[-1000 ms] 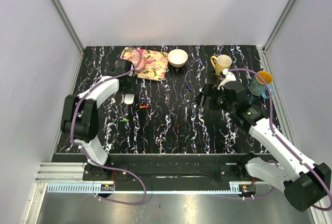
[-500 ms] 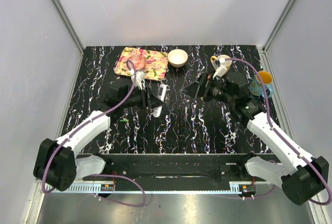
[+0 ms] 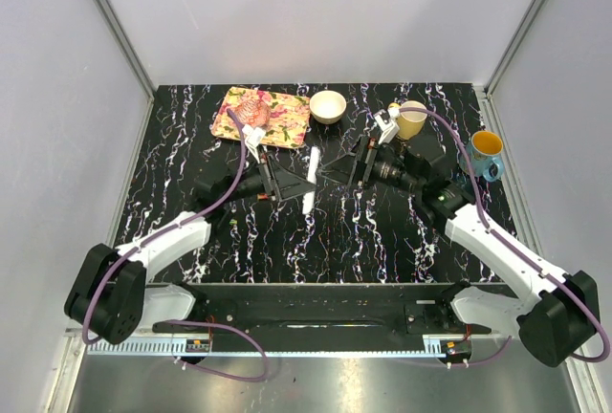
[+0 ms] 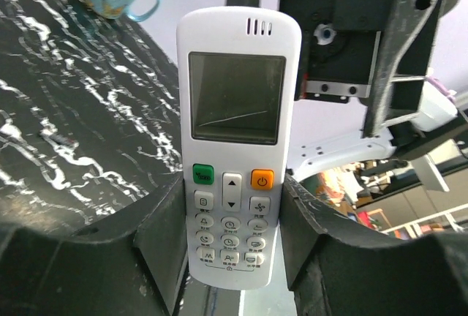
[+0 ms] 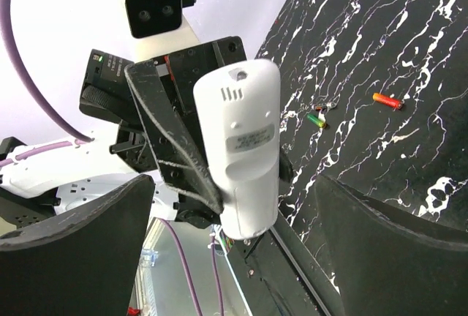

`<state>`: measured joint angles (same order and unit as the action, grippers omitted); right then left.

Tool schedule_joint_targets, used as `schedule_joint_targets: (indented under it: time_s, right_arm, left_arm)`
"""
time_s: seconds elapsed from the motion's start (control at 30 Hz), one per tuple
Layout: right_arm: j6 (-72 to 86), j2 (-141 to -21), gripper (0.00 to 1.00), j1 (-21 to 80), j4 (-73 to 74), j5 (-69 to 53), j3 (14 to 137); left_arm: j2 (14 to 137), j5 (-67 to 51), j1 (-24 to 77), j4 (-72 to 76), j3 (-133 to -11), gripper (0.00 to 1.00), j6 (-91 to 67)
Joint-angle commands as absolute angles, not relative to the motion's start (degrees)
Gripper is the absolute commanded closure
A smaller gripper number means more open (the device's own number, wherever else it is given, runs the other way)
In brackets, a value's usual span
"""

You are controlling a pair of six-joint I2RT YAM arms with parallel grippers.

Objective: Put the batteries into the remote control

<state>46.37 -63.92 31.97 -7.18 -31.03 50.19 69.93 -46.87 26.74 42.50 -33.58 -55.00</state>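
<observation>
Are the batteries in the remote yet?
Not yet. Done: the slim white plastic remote control is up off the black marbled table, clamped in the left fingers. In hand: the right fingers stand open either side of it, not touching. Left: the tiny green battery and the reddish-orange battery lie on the table, unloaded.

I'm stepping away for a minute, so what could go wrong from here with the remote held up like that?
The left fingers pinch only the button end of the remote, in the air; a push from the open right fingers could twist it loose and drop it. The right arm sits close to the yellow mug, so a swing back might knock it.
</observation>
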Motion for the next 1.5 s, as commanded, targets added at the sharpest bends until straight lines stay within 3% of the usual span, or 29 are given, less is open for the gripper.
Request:
schedule_joint_targets:
  time_s: [0.0, 0.17, 0.3, 0.53, 0.63, 0.73, 0.77, 0.8, 0.87, 0.9, 1.07, 1.1, 1.23, 1.37, 1.47]
  right_arm:
    - [45.4, -65.0, 0.00, 32.8, -10.8, -30.6, 51.2]
    - [45.2, -66.1, 0.00, 32.7, -12.1, -29.8, 51.4]
    - [45.1, -67.0, 0.08, 32.8, -13.8, -29.0, 51.4]
    - [46.4, -68.0, 0.46, 32.8, -16.6, -29.9, 50.7]
    - [46.7, -68.1, 0.51, 32.8, -16.8, -30.8, 50.7]
    - [46.3, -67.9, 0.60, 32.8, -16.2, -31.4, 50.7]
    - [45.8, -67.7, 0.75, 32.8, -15.2, -31.5, 50.7]
    - [45.4, -67.4, 0.85, 32.8, -14.2, -31.4, 51.3]
    - [43.1, -67.0, 1.00, 32.8, -9.8, -31.0, 52.3]
    - [42.3, -66.7, 1.00, 32.8, -8.2, -30.4, 53.4]
    - [37.5, -64.3, 1.00, 32.8, 2.2, -28.0, 56.3]
    - [37.2, -64.0, 1.00, 32.8, 3.8, -26.8, 57.4]
    - [34.5, -64.2, 1.00, 33.1, 14.8, -19.3, 62.3]
    - [33.0, -67.2, 1.00, 35.0, 27.7, -8.8, 68.9]
    - [34.1, -68.2, 1.00, 35.4, 29.4, -6.0, 69.7]
  left_arm:
    - [71.7, -49.7, 28.6, 56.9, -34.4, 1.00, -61.3]
    - [73.0, -50.0, 30.6, 57.4, -34.9, 1.00, -61.5]
    - [73.2, -49.9, 31.6, 57.7, -34.7, 1.00, -61.5]
    - [72.9, -49.7, 32.0, 57.4, -34.5, 1.00, -61.3]
    - [73.0, -49.5, 32.0, 56.9, -34.6, 1.00, -60.9]
    - [73.5, -49.3, 32.0, 55.9, -35.0, 0.87, -60.4]
    - [73.6, -49.1, 32.0, 55.4, -35.2, 0.73, -60.2]
    - [73.7, -48.9, 32.1, 54.5, -35.4, 0.49, -59.3]
    - [73.5, -48.4, 32.0, 50.7, -36.2, 0.32, -57.8]
    - [73.2, -47.2, 31.9, 49.1, -36.6, 0.25, -55.7]
    - [69.6, -39.9, 31.8, 31.6, -38.4, 0.11, -45.0]
    - [69.1, -35.5, 31.9, 28.5, -39.4, 0.01, -43.8]
    - [66.5, -26.5, 31.9, 15.6, -41.4, 0.01, -38.4]
    - [61.9, -18.4, 32.7, 13.4, -40.2, 0.01, -35.4]
    - [60.4, -16.5, 33.5, 13.5, -39.9, 0.01, -34.3]
